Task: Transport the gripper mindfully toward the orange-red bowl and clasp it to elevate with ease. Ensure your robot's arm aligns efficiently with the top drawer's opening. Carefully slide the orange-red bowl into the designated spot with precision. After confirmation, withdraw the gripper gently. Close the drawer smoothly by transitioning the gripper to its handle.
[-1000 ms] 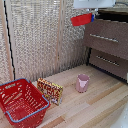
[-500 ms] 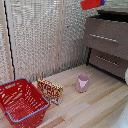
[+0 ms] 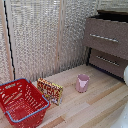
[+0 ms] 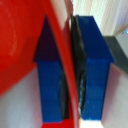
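In the wrist view my gripper (image 4: pixel 70 75) is shut on the orange-red bowl (image 4: pixel 22 45). Its thin rim runs between the two blue fingertips (image 4: pixel 95 65), and the bowl's glossy wall fills one side of that picture. Neither the gripper nor the bowl shows in the exterior view. At the exterior view's right stands the brown cabinet, with the top drawer (image 3: pixel 114 31) and its silver handle (image 3: pixel 104 37). A dark gap lies above the drawer front. A white rounded piece of the robot's arm (image 3: pixel 125 75) shows at the right edge.
A red mesh basket (image 3: pixel 20 102) sits on the wooden floor at the exterior view's lower left, with a flat printed box (image 3: pixel 50 91) leaning next to it. A pink cup (image 3: pixel 82 82) stands in the middle. A lower drawer (image 3: pixel 107 61) sits beneath the top one.
The gripper and the bowl rose and shifted toward the exterior view's right near the cabinet top, then left that view. Basket, box and cup stayed put.
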